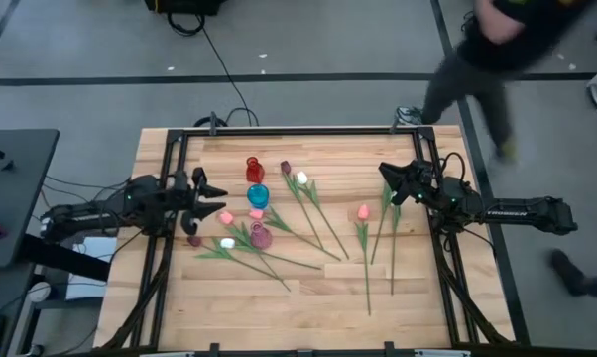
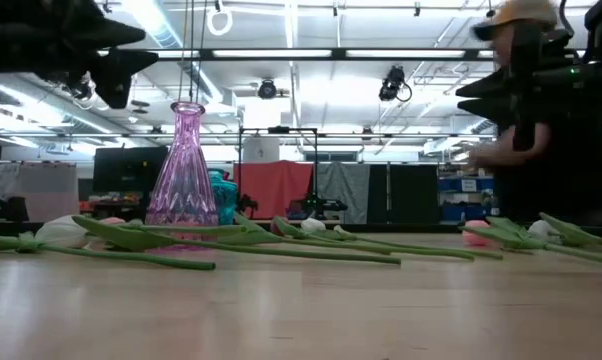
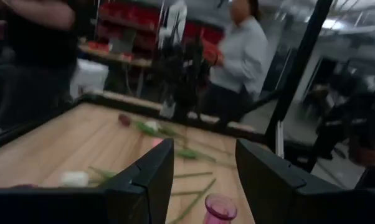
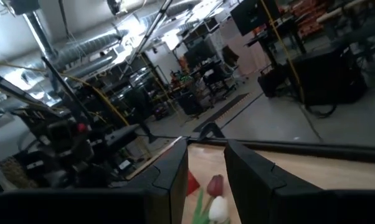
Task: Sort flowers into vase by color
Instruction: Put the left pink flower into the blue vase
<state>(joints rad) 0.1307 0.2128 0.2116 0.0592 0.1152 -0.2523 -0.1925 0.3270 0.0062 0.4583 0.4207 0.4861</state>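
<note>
A: Low view first, nearest stuff? 
B: Flowers [image 2: 231, 240] flat on the table [image 2: 301, 310], stems running sideways across frame, white bud at far left. Pink vase [image 2: 186, 165] upright behind them, left of centre, a teal one peeking from behind it. A person stands at right, beyond the table.

A: What does the high view add? 
B: Layout. Red vase [image 1: 254, 170], blue vase [image 1: 257, 195] and the pink vase [image 1: 261, 237] in a rough line at centre-left. Left cluster of flowers [image 1: 249, 248]: heads upper left, stems pointing lower right. Right cluster [image 1: 373, 243]: stems near vertical in frame, heads up top.

A: Grippers? 
B: Left gripper [image 1: 207, 198] at centre-left, just beside the pink and white buds, fingers parted, holding nothing. Left wrist view shows a clear gap between the fingers [image 3: 150, 180], pink vase rim below it. Right gripper [image 1: 390, 183] at centre-right, above the right cluster's heads, also empty. Right wrist view shows its fingers [image 4: 175, 171] narrowly apart, with a maroon bud [image 4: 215, 185] and a white bud [image 4: 218, 208] seen through the gap.
</note>
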